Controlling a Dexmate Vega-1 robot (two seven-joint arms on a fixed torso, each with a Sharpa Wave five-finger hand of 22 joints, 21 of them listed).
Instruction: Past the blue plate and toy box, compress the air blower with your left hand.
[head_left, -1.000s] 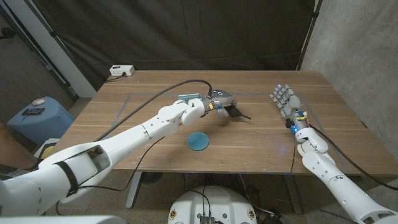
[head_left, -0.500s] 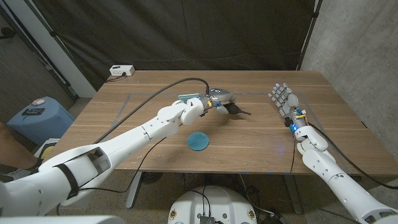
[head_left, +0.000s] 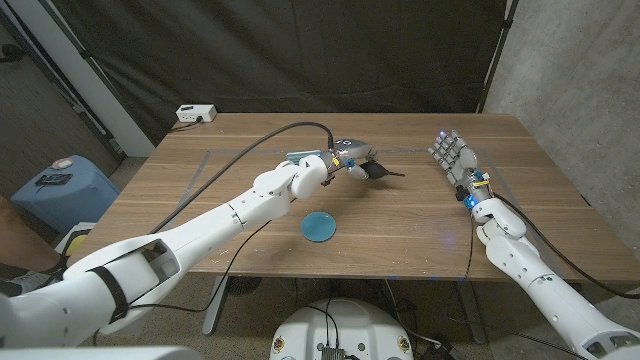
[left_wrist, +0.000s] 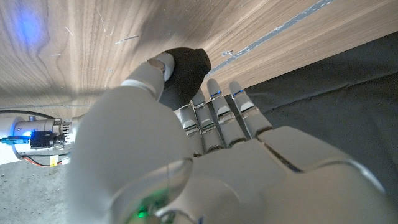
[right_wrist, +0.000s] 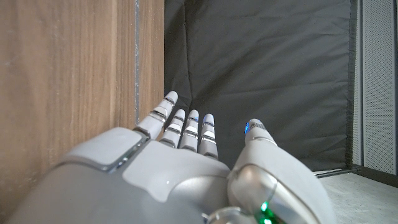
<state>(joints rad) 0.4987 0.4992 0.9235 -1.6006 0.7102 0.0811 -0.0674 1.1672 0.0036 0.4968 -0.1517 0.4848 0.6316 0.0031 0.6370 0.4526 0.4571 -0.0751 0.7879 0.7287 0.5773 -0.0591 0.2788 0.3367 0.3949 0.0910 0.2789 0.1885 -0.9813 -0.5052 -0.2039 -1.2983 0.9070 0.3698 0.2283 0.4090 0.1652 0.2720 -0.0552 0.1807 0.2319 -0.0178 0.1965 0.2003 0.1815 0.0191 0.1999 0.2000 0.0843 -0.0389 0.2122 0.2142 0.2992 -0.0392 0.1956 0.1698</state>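
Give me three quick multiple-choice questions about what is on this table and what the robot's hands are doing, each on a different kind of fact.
1. Where does the blue plate lie?
A. Nearer the robot than its left hand
B. At the far table edge
C. Under the right hand

2. What colour is the air blower?
A. Red
B. Black
C. Yellow

3. What is the left hand doing?
A. Hanging open over the plate
B. Gripping the air blower
C. Holding the white power strip

Answers: 1 A, the head view shows the plate on the near side of the left hand. 2 B, the left wrist view shows a black bulb between thumb and fingers. 3 B, the fingers wrap the bulb and its nozzle sticks out beyond them.
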